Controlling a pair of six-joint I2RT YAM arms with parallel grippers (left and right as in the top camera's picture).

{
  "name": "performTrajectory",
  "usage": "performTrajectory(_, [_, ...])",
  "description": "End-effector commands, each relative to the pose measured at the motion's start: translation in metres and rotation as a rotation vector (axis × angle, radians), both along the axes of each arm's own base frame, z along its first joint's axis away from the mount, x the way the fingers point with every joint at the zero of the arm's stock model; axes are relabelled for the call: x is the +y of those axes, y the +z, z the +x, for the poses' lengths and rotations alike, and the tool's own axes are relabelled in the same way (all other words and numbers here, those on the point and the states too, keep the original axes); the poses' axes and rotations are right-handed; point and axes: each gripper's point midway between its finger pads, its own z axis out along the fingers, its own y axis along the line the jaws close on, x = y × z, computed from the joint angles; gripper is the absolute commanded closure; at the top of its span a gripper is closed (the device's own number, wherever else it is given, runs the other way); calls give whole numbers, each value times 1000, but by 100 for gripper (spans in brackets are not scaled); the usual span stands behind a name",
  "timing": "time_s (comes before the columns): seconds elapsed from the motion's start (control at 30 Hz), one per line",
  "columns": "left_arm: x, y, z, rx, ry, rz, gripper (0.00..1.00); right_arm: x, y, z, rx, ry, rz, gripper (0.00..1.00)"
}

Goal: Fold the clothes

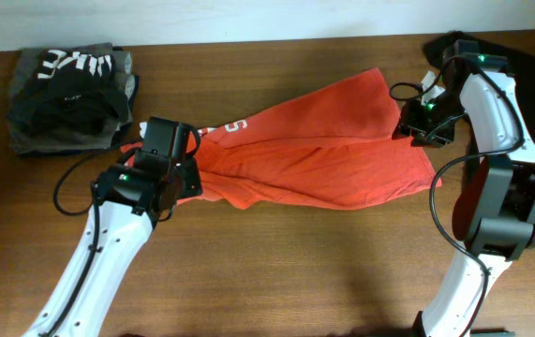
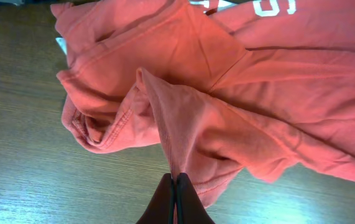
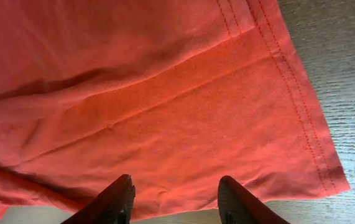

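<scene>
An orange-red shirt (image 1: 314, 154) with white letters lies spread across the middle of the wooden table. My left gripper (image 2: 176, 180) is shut on a pinched fold of the shirt (image 2: 227, 93) at its left end, near the bunched sleeve. In the overhead view the left gripper (image 1: 187, 173) sits at the shirt's left edge. My right gripper (image 3: 176, 186) is open, its fingers just above the shirt's hem end (image 3: 165, 106) without gripping it. In the overhead view the right gripper (image 1: 415, 122) sits at the shirt's right edge.
A stack of folded dark clothes (image 1: 70, 98) sits at the back left corner. Bare wood table (image 1: 295, 271) lies in front of the shirt. The table's far edge runs along a white wall (image 1: 248, 19).
</scene>
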Motion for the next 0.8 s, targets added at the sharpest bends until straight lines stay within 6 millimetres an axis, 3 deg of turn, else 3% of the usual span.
performTrajectory(0.0, [-4,10,-1,-18,-22,-24,99,3,29,-2,-57,-19,12,51])
performTrajectory(0.27, [-3,9,-3,-9,-22,-21,99,-21,107,-26,-195,-88,-32,52])
performTrajectory(0.47, [-6,9,-3,-4,-31,-37,99,-44,165,-72,-270,-161,-126,51])
performTrajectory(0.63, [-8,8,-5,5,-37,-45,99,-48,182,-106,-259,-177,-174,48])
performTrajectory(0.77, [-13,4,-13,41,-54,-71,99,-44,172,-119,-228,-176,-170,47])
